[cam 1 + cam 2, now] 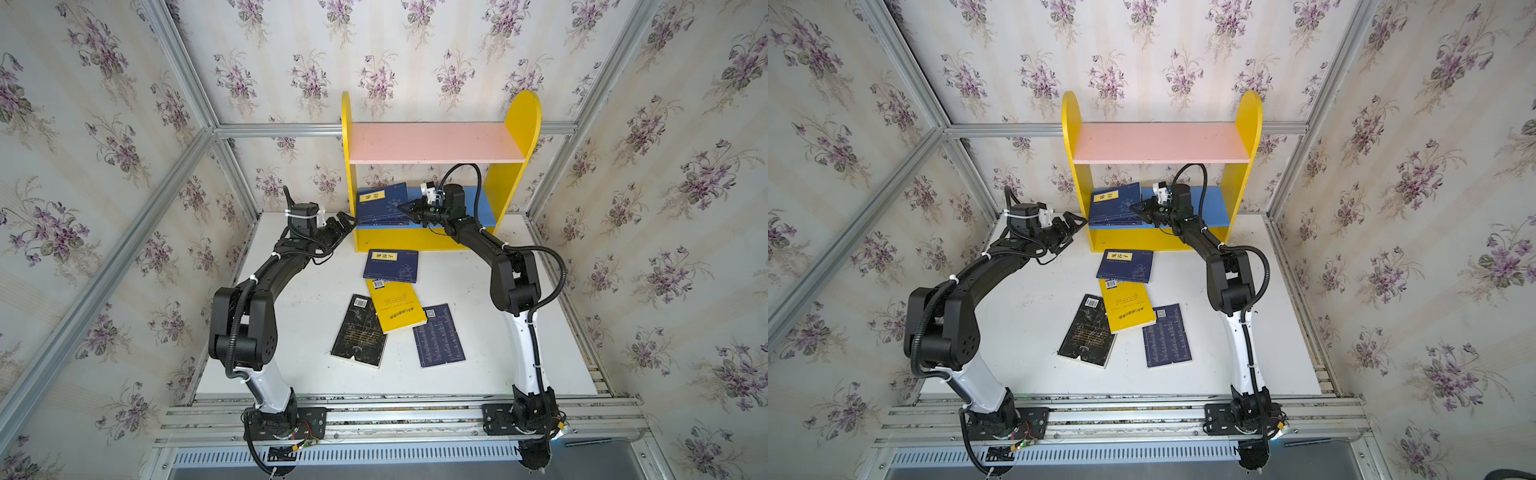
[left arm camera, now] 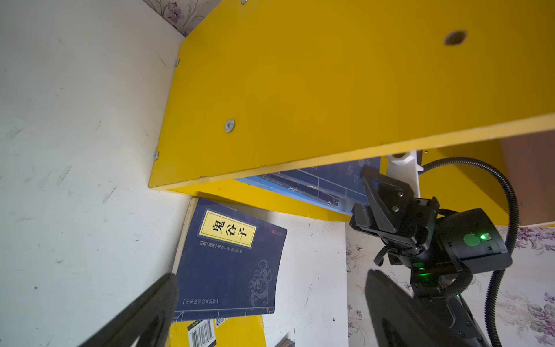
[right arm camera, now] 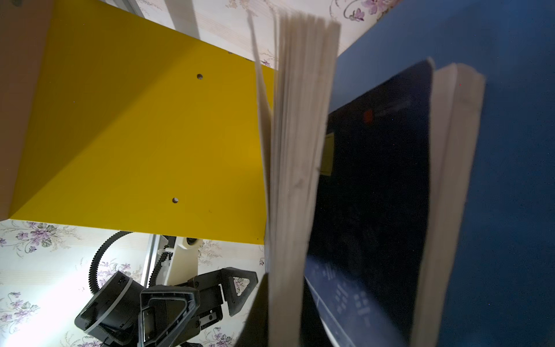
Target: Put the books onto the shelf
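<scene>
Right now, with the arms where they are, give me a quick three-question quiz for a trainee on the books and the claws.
1. How many books lie on the table, not on the shelf?
2. True or false: the yellow book lies partly on top of the black book.
3. Fill in: the claw with its jaws standing open is the ___ one.

Key
1. Four.
2. True.
3. Left: the left claw, beside the shelf's yellow side.
</scene>
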Robot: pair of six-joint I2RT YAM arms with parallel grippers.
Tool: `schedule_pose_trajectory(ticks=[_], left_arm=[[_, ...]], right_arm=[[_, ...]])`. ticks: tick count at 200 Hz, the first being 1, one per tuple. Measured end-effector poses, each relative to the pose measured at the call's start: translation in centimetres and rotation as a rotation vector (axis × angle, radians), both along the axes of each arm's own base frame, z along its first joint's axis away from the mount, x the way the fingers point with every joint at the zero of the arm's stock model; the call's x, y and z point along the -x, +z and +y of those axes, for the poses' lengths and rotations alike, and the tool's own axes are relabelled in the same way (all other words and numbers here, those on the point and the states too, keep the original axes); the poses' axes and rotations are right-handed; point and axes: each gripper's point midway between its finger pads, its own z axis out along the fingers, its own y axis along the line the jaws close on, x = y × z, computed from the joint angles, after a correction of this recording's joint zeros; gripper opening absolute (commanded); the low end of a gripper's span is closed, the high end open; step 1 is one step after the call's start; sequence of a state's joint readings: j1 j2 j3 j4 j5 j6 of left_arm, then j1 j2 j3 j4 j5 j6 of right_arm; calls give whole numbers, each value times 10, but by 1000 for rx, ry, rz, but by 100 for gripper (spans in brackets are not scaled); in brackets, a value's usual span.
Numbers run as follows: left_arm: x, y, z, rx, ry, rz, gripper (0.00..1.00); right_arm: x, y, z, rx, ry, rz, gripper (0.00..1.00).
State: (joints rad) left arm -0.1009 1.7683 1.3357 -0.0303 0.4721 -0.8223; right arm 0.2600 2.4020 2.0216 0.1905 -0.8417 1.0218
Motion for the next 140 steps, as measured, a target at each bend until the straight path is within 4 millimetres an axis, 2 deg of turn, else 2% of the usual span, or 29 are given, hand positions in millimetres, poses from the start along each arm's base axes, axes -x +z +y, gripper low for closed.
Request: schedule_pose_trajectory(ticks=[65,140], left_arm=[[-22,-2,-8,9,14,3,99],[-45,-28,-21,-17,119,57,99]], right_arm=[[-2,-3,3,1,2,15,6],[-2,-4,3,16,0,8,6]])
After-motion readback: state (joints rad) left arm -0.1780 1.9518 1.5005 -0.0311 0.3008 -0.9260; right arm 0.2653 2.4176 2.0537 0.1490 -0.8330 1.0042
